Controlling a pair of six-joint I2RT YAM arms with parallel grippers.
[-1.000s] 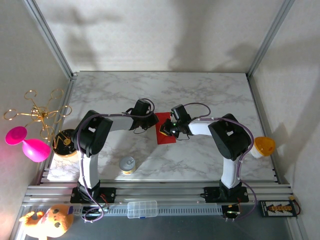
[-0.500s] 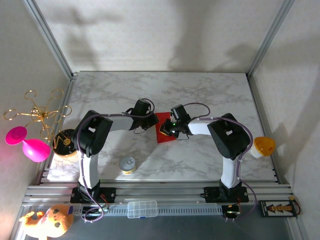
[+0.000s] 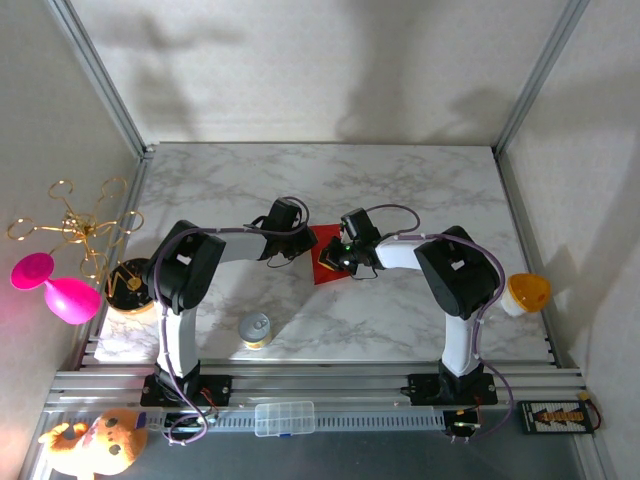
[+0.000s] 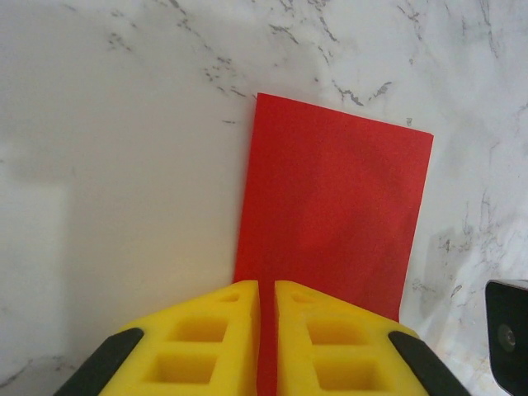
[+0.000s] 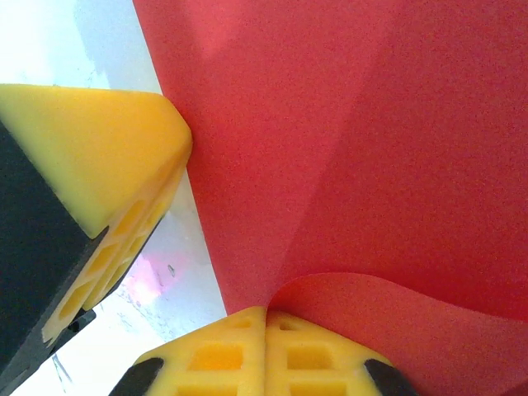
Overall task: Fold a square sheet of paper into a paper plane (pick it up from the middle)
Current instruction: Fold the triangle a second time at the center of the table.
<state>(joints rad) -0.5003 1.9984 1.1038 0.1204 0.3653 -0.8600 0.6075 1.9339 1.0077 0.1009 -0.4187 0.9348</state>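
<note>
red square sheet of paper lay flat ahead of the left gripper, whose fingers stood slightly apart over it; right gripper clamped a curled edge.

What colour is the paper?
The paper is plain bright red, with no pattern. It shows best in the left wrist view.

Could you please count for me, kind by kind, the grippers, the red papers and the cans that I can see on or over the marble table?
Grippers: 2, the left gripper and the right gripper
Red papers: 1, the paper
Cans: 1, the can
Total: 4
</note>
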